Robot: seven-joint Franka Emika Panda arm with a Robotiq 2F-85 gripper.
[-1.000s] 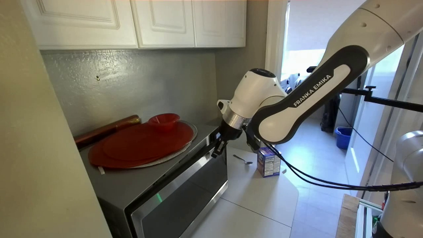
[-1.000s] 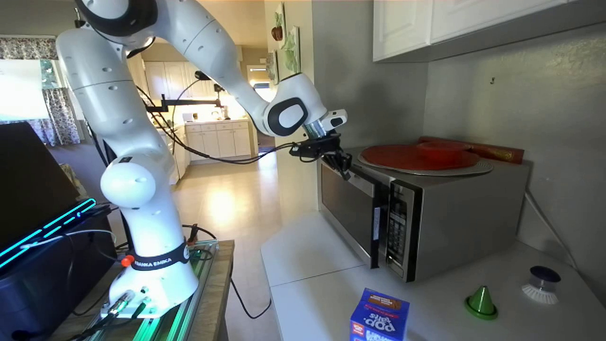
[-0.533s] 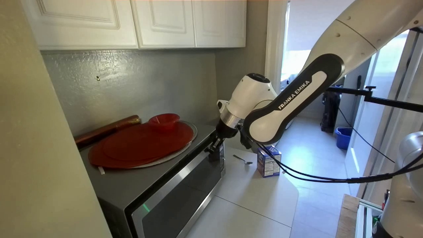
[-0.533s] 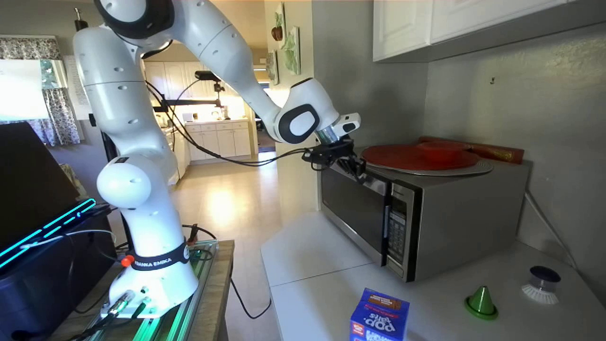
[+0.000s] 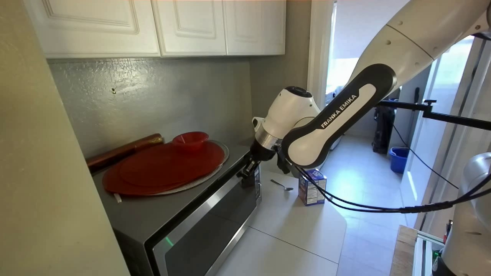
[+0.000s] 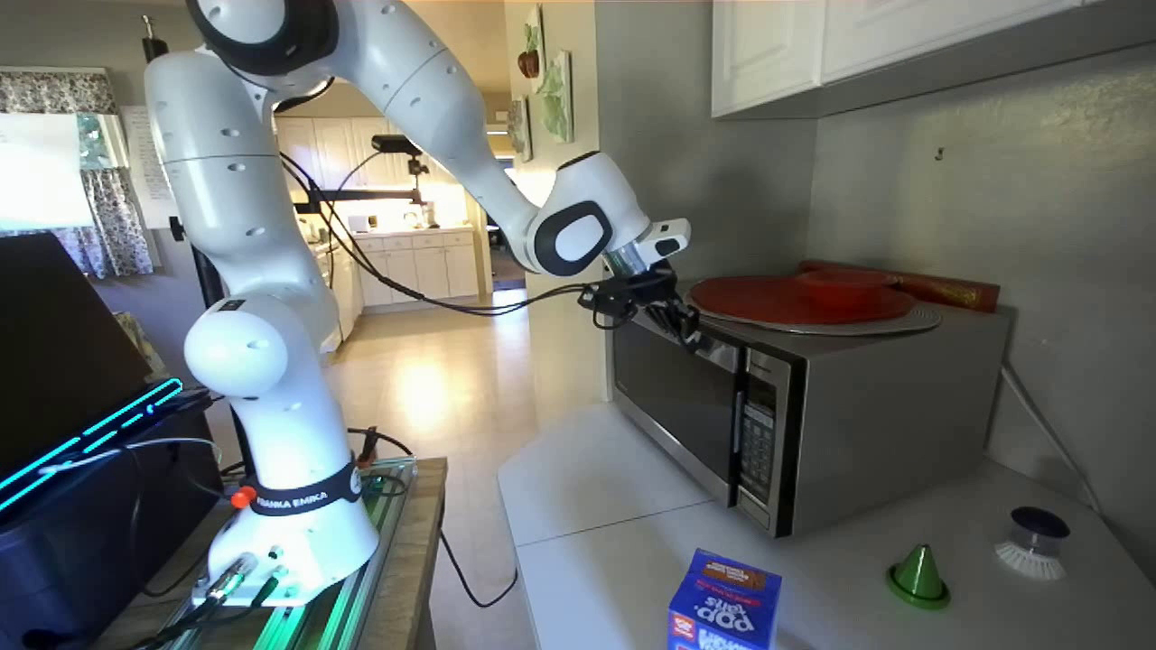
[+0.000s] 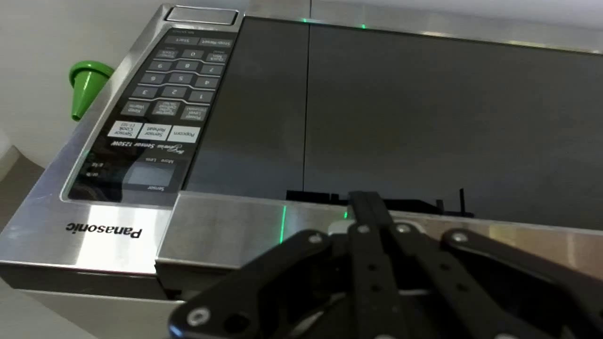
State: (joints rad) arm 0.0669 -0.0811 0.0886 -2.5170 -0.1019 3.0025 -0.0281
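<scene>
My gripper (image 7: 370, 202) is shut, its fingertips pressed together with nothing between them. It sits at the top steel edge of the microwave door (image 7: 447, 127), near the end beside the control panel (image 7: 165, 99). In both exterior views the gripper (image 5: 244, 173) points down at the door's upper frame, apparently touching or very close to it; the exact contact is hidden. The door (image 6: 677, 397) lies flush, or nearly so, with the front of the silver microwave (image 6: 903, 424). Its dark glass mirrors the arm. In the wrist view the panel's lettering appears upside down.
Red round mats (image 5: 153, 172), a red bowl (image 5: 190, 142) and a long roll (image 5: 126, 151) lie on the microwave. White cabinets (image 5: 191, 28) hang above. On the counter are a blue box (image 6: 722, 600), a green cone (image 6: 919, 578), a brush (image 6: 1034, 542) and a spoon (image 5: 282, 185).
One second ago the microwave door stood ajar. The gripper has moved towards the microwave and the door has swung in to its front. In the last half second almost nothing has moved.
</scene>
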